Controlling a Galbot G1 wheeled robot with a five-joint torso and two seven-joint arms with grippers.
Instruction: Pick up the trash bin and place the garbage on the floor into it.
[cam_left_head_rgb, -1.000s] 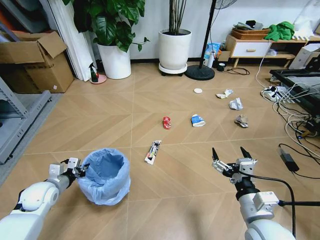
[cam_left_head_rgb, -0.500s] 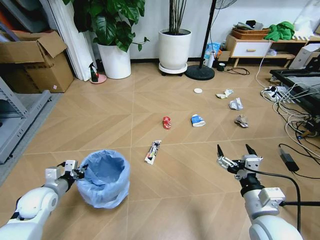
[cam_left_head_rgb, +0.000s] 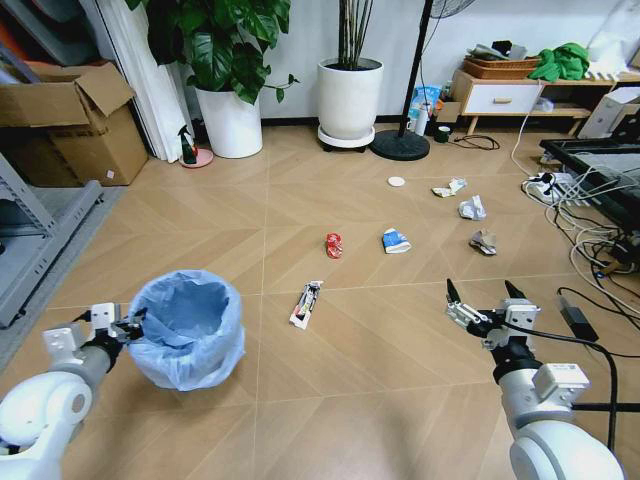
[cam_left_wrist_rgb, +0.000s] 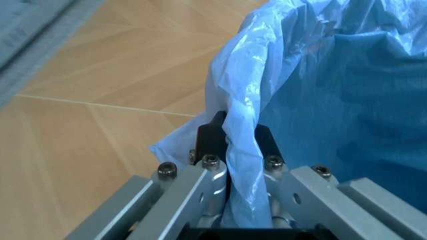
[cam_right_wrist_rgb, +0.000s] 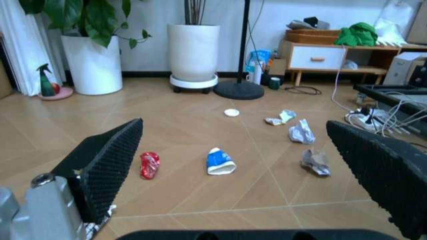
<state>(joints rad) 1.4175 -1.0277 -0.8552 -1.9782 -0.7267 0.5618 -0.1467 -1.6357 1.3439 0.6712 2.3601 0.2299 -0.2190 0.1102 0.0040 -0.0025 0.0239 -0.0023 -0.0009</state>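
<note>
The left hand (cam_left_head_rgb: 128, 322) is clamped on the near-left rim of the trash bin (cam_left_head_rgb: 185, 328), its two dark fingers (cam_left_wrist_rgb: 211, 137) pinching a fold of the light-blue bag liner, as the left wrist view shows. The bin is at the near left of the floor (cam_left_head_rgb: 350, 400). The right hand (cam_left_head_rgb: 486, 297) hovers at the near right with its fingers spread wide apart, holding nothing. The garbage lies farther out on the floor: a long white wrapper (cam_left_head_rgb: 306, 303) nearest, just right of the bin, then a red can (cam_left_head_rgb: 333, 245) and a blue-and-white carton (cam_left_head_rgb: 395, 241) side by side, a grey paper wad (cam_left_head_rgb: 484, 241) to the right, two white wads (cam_left_head_rgb: 471, 208) beyond, and a white disc (cam_left_head_rgb: 396, 182) farthest.
</note>
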